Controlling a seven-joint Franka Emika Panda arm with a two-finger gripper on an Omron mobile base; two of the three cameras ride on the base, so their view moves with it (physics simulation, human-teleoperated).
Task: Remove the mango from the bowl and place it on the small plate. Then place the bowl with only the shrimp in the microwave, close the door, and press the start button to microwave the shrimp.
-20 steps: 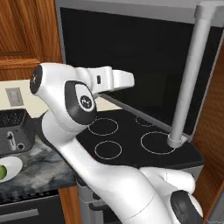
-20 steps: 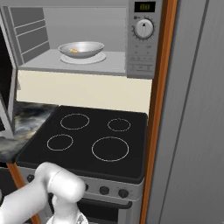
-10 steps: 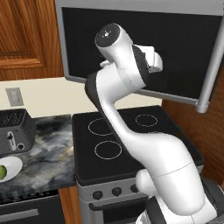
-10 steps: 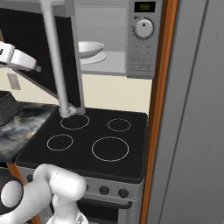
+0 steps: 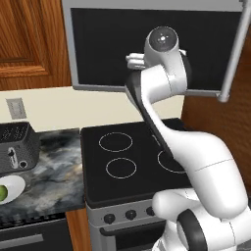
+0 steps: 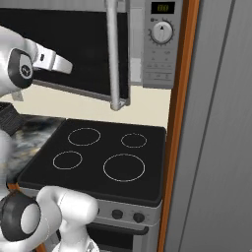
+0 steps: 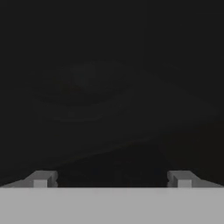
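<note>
The only thing close to readable was the small display [image 6: 163, 8] at the top of the microwave [image 6: 162, 44] control panel, directly above the round knob [image 6: 162, 32]; it showed dim digits that looked like zeros, too small to be sure. The rows of small buttons below the knob carried marks too blurred to read.
</note>
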